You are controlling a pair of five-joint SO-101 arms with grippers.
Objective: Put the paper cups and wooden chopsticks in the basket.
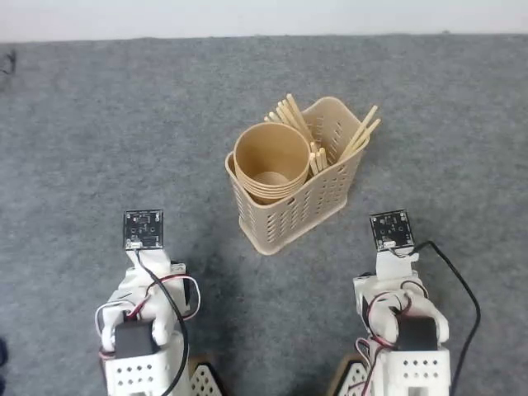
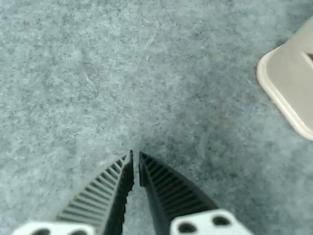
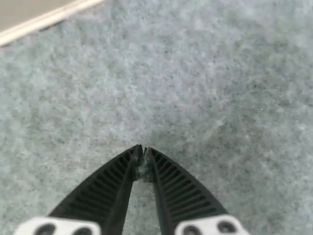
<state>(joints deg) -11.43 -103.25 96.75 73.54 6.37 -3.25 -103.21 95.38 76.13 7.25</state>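
A beige slotted basket [image 1: 290, 216] stands on the grey carpet at the middle of the table. Inside it sits a stack of brown paper cups [image 1: 271, 162], mouth up. Several wooden chopsticks [image 1: 299, 124] lean in the basket behind the cups, more chopsticks [image 1: 360, 134] at its far right corner. The left arm [image 1: 143, 229] rests at the near left, the right arm [image 1: 389, 230] at the near right, both apart from the basket. My left gripper [image 2: 135, 155] is shut over bare carpet, with a corner of the basket [image 2: 286, 83] off to one side. My right gripper [image 3: 144, 149] is shut and holds nothing.
Grey carpet covers the whole table; a pale wall edge [image 1: 264, 35] runs along the far side. A pale strip [image 3: 44, 19] crosses a corner of the right wrist view. Cables loop over both arm bases near the front edge.
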